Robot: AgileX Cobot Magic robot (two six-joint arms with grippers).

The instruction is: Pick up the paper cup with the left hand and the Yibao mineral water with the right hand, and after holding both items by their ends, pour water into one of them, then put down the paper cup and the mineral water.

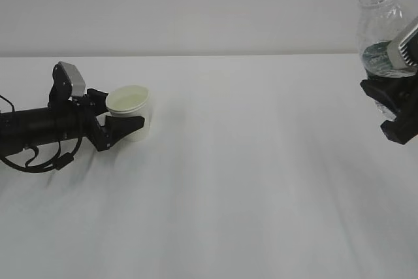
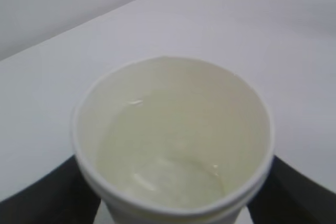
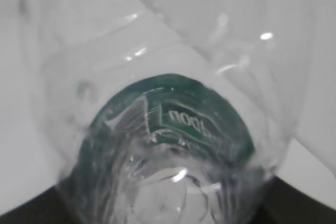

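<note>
Low on the table [image 1: 248, 181], the left hand [image 1: 124, 125] clasps the cup [image 1: 129, 112] between its fingers (water inside). Well apart, the right hand [image 1: 396, 108] grips the bottle [image 1: 379, 24], upright above its fingers, held aloft.

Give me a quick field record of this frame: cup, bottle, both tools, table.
paper cup: upright on the table, white, liquid inside
Yibao mineral water: upright, uncapped, raised at the far right of the exterior view, green label band
left tool: fingers on either side of the cup, closed on it
right tool: gripping the lower part of the bottle, held clear of the table
table: plain white surface
gap: cup and bottle far apart, at opposite sides of the exterior view
</note>
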